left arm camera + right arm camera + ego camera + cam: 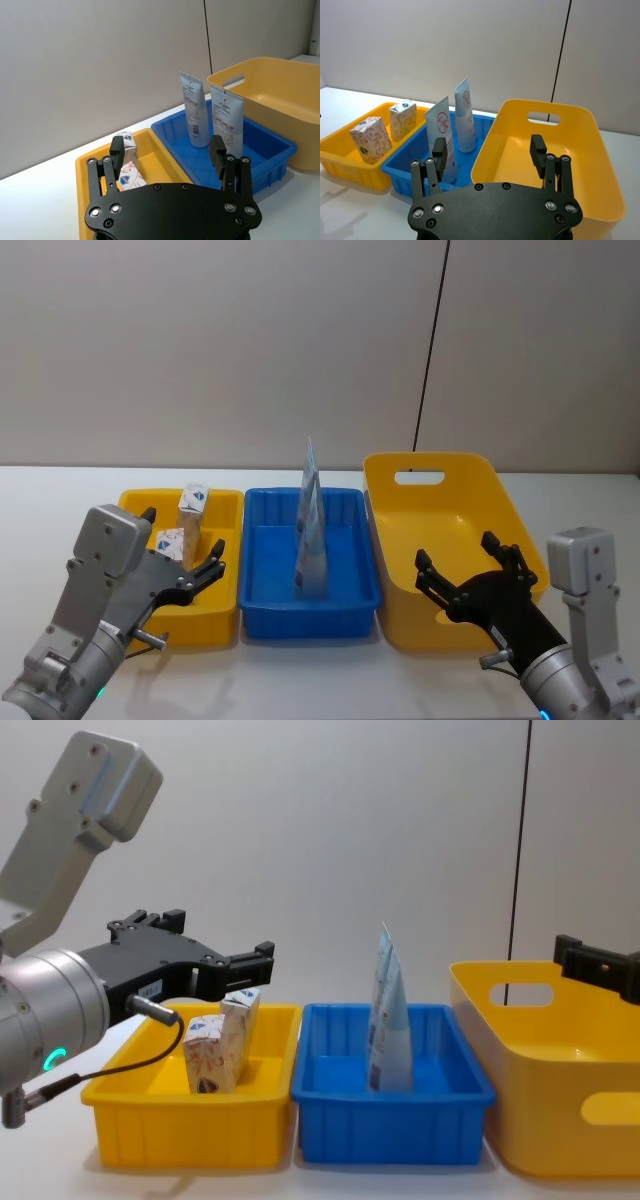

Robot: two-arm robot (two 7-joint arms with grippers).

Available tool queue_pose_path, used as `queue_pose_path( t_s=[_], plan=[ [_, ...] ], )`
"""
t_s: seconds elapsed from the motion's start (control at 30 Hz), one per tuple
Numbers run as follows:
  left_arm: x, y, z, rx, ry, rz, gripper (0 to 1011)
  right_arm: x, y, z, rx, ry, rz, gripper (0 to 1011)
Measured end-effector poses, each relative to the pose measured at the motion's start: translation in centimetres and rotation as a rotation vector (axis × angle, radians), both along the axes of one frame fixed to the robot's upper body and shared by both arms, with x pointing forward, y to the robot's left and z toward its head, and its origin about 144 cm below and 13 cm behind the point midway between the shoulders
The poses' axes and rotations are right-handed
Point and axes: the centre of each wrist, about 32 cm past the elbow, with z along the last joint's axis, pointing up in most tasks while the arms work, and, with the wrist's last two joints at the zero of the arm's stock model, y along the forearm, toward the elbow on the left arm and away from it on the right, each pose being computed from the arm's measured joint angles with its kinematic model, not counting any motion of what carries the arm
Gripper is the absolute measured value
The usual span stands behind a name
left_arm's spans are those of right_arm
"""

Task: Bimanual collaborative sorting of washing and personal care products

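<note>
Head view: left pincer (182,540), right pincer (468,562) released; flat tubes (312,530) upright, glossy blue bin (310,625).

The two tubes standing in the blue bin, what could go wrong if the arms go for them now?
The tubes stand upright and close together in the blue bin, so an open finger brushing one could topple both. The left gripper hovers open by the boxes in the small yellow bin; swinging across may knock them. If the right gripper also reaches in, the arms could collide.
</note>
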Motion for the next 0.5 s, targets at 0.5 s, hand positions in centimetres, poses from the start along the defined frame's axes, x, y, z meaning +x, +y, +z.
queue_pose_path(
  t_s=[0.5],
  plan=[
    [0.00, 0.00, 0.00, 0.000, 0.000, 0.000, 1001, 0.00, 0.00, 0.00, 0.000, 0.000, 0.000, 1000]
  ],
)
